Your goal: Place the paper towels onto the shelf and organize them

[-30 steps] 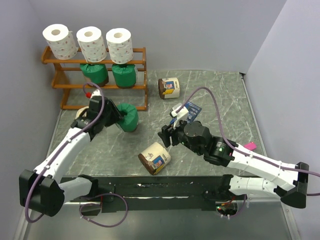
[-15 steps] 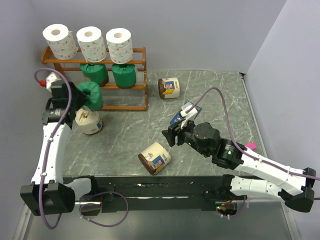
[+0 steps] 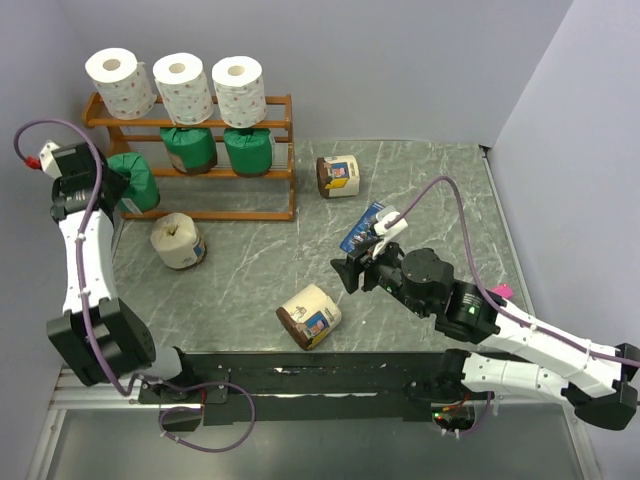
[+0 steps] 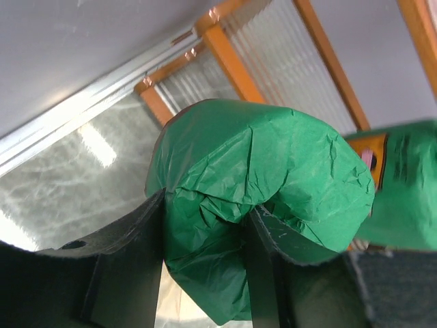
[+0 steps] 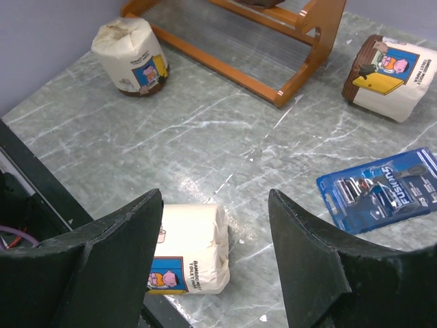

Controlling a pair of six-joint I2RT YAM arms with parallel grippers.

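Left fingers [image 4: 126, 266] grip the green-wrapped roll [image 4: 259, 191] by its near end, at the left end of the shelf [image 3: 230, 213]. Right fingers [image 5: 109, 266] are spread apart above the desk [image 5: 225, 137]. A cream-and-brown roll [image 5: 188, 256] lies below and between them, untouched.

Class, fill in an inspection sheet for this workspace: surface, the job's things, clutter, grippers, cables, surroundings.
Surface: grey marbled table.
Job's things: three white rolls on the top tier of the shelf; two green rolls on its middle tier; a third green roll held at its left end; three cream rolls loose on the table.
Clutter: blue packet and small pink item on the table.
Grippers: left gripper shut on the third green roll; right gripper open and empty.
Cables: a purple cable loops off each arm.
Surroundings: plain pale walls on three sides.
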